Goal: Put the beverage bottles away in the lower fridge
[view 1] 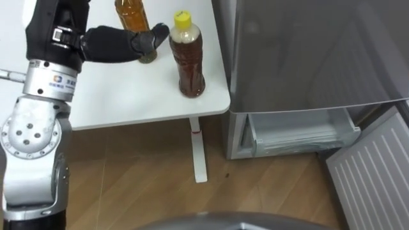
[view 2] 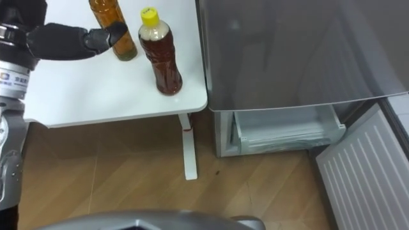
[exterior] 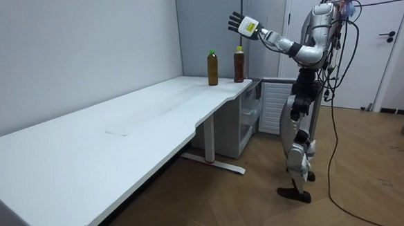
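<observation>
Your left hand (view 1: 112,45) reaches out, fingers (view 1: 150,39) loosely straight, tips high and clear of the far bottle (view 1: 131,14), gripping nothing. It stands with the yellow-capped bottle (view 1: 187,61) on the tabletop (view 1: 128,89) beside the fridge's open lower drawer (view 1: 297,131). Full, smooth plastic probably handles heavy and slick, so wrap the waist.

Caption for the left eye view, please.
Left hand held out at the far bottle on the table; lower fridge door open.
</observation>
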Robot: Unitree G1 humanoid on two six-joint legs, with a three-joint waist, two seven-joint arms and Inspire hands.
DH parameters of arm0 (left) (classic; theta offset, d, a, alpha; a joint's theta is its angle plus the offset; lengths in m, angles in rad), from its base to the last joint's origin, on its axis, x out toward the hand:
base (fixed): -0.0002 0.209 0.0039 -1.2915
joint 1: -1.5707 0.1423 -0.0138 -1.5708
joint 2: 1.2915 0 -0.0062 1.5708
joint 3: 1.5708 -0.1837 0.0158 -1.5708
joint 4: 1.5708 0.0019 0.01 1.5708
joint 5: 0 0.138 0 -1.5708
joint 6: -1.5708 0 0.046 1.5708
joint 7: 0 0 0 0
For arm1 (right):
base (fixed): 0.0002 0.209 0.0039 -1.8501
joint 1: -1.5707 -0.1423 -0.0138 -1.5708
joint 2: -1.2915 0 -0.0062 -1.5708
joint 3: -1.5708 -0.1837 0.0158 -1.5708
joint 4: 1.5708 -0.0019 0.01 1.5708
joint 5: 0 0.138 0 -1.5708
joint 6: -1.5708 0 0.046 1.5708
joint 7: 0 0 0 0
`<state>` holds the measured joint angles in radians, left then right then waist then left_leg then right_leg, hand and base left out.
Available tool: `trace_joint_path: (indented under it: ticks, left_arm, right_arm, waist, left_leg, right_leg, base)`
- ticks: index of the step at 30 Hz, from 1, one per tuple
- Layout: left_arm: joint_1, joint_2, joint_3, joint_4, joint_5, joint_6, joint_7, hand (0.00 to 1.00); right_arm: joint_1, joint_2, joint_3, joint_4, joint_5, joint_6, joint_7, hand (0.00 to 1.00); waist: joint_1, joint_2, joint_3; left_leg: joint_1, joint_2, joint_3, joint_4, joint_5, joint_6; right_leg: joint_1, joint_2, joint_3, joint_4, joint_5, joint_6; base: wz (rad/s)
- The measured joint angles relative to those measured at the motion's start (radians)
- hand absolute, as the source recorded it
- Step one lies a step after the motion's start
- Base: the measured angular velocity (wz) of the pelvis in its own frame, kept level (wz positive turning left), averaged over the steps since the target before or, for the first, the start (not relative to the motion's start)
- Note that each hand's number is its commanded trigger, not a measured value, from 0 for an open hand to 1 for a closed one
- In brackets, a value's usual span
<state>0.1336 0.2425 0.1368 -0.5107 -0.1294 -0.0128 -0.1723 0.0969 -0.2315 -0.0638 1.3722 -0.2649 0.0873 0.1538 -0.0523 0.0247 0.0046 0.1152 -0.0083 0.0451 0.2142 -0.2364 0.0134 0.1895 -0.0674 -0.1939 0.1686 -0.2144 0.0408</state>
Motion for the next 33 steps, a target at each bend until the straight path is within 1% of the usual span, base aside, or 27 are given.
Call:
trace_joint_path:
  ticks: [2, 3, 8, 11, 13, 16, 21, 27, 33]
  left_arm:
    - [0.0, 0.0, -0.001, 0.0, -0.018, 0.002, -0.008, 0.0]
    - [0.0, 0.0, -0.012, 0.002, -0.035, 0.004, -0.009, 0.0]
    - [0.0, 0.0, -0.068, 0.011, -0.037, 0.021, -0.019, 0.0]
    - [0.001, 0.001, -0.072, 0.013, -0.038, 0.038, -0.027, 0.0]
    - [0.0, 0.001, -0.08, 0.021, -0.059, 0.048, -0.037, 0.0]
    - [0.0, 0.001, -0.106, 0.023, -0.091, 0.073, -0.051, 0.0]
    - [0.0, 0.001, -0.114, 0.023, -0.138, 0.098, -0.059, 0.0]
    - [0.0, 0.001, -0.114, 0.023, -0.152, 0.101, -0.06, 0.0]
    - [0.0, 0.002, -0.133, 0.023, -0.152, 0.109, -0.068, 0.0]
  right_arm:
    - [0.0, 0.0, 0.0, 0.0, -0.014, 0.002, 0.0, 0.0]
    - [0.0, 0.0, 0.001, 0.0, -0.018, 0.003, -0.001, 0.0]
    - [-0.007, 0.0, 0.001, -0.001, -0.02, 0.003, -0.003, 0.0]
    - [-0.007, 0.001, 0.001, -0.001, -0.02, 0.003, -0.015, 0.0]
    - [-0.01, 0.001, 0.003, -0.001, -0.017, 0.013, -0.031, 0.0]
    - [-0.012, 0.001, 0.003, -0.001, -0.016, 0.024, -0.045, 0.0]
    - [-0.012, 0.001, 0.003, -0.001, -0.015, 0.026, -0.064, 0.0]
    - [-0.016, 0.001, 0.003, -0.002, -0.015, 0.045, -0.078, 0.0]
    - [-0.019, 0.001, 0.005, -0.008, -0.016, 0.045, -0.088, 0.0]
  waist:
    - [0.0, 0.003, -0.002]
    - [-0.003, 0.005, -0.0027]
    - [-0.003, 0.006, -0.0028]
    - [-0.015, 0.006, -0.0026]
    - [-0.024, 0.005, -0.0023]
    - [-0.026, 0.003, -0.0009]
    - [-0.026, 0.002, 0.0018]
    - [-0.026, 0.002, 0.002]
    - [-0.026, 0.002, 0.0019]
  left_leg:
    - [0.001, 0.0, 0.001, 0.0, 0.0, 0.0]
    - [0.002, 0.0, 0.001, 0.0, 0.0, 0.0]
    - [0.002, 0.001, 0.003, -0.002, 0.0, 0.0]
    - [0.001, 0.001, 0.003, 0.0, 0.001, -0.001]
    - [0.001, 0.001, 0.003, 0.002, 0.001, -0.001]
    - [0.001, 0.0, 0.004, 0.002, 0.001, -0.001]
    - [0.0, 0.001, 0.004, -0.008, 0.001, -0.001]
    - [0.0, 0.001, 0.004, -0.009, 0.001, -0.001]
    - [0.0, 0.001, 0.004, -0.01, 0.001, -0.001]
  right_leg:
    - [0.0, 0.0, 0.001, 0.001, 0.0, 0.0]
    - [0.0, 0.0, 0.002, 0.001, 0.0, 0.0]
    - [0.0, 0.002, 0.003, 0.002, 0.0, 0.0]
    - [0.002, 0.002, 0.003, 0.001, 0.0, 0.0]
    - [0.002, 0.002, 0.003, 0.001, 0.0, 0.0]
    - [0.002, 0.001, 0.004, 0.001, 0.0, 0.0]
    - [0.001, 0.002, 0.005, 0.0, 0.0, 0.0]
    - [0.0, 0.002, 0.005, 0.0, 0.0, 0.0]
    - [0.0, 0.002, 0.005, 0.0, 0.0, 0.0]
  base:
    - [0.0]
    - [0.0]
    - [0.0]
    - [0.0]
    - [0.0]
    - [0.0]
    - [0.0]
    - [0.0]
    - [0.0]
